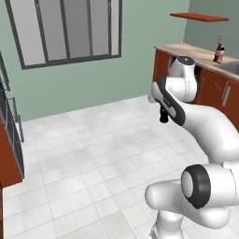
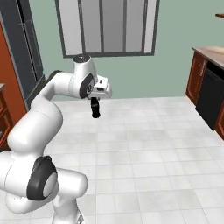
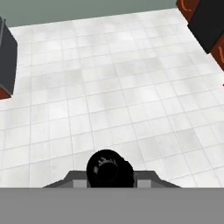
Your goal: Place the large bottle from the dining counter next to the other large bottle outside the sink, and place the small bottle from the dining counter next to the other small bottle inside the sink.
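Note:
My gripper point(image 2: 94, 101) is shut on the small bottle point(image 2: 95, 108), a short all-black one that hangs below the hand, high over the tiled floor. In the left base view the gripper point(image 1: 163, 110) holds the same small bottle point(image 1: 164, 115) in front of the wooden cabinets. In the hand view the small bottle's round black top point(image 3: 109, 169) sits between the fingertips. The other large bottle point(image 1: 219, 52), dark brown with a red label, stands on the far worktop beside the grey sink point(image 1: 231, 68). The dining counter is out of view.
White tiled floor point(image 2: 144, 144) spreads ahead of the base. Wooden cabinets point(image 1: 163, 65) and a dark appliance front point(image 2: 210, 98) line the right wall. A tall dark unit point(image 2: 26, 48) stands at the left, a window point(image 2: 107, 26) on the back wall and a shelf point(image 1: 199, 17) above the worktop.

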Controlling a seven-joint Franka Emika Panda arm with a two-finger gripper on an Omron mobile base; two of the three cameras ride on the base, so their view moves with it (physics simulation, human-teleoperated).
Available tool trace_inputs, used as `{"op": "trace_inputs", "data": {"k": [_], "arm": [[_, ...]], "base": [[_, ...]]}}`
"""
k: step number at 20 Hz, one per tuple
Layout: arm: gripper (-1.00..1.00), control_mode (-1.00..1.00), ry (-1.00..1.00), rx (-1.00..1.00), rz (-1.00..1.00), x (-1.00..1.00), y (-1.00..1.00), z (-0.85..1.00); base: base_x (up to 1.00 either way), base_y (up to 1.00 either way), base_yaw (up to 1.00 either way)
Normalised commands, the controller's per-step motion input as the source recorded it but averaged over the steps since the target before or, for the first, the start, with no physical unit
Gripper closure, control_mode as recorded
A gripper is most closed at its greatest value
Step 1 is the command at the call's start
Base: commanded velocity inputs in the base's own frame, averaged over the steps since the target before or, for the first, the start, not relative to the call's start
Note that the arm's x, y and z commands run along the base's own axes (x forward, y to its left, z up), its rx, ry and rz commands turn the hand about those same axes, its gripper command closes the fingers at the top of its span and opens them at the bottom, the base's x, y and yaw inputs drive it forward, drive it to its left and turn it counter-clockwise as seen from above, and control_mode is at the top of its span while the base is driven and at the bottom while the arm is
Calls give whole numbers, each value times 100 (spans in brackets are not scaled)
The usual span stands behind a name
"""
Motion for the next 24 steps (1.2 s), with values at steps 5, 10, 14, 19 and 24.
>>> {"op": "trace_inputs", "data": {"k": [5,10,14,19,24], "arm": [[100,100,0,0,0,0,0,0],[100,100,0,0,0,0,0,0],[100,100,0,0,0,0,0,0],[100,100,0,0,0,0,0,0],[100,100,0,0,0,0,0,0]], "base": [[69,15,-13],[20,0,-21],[5,-1,-23],[3,-2,-23],[3,-2,-23]]}}
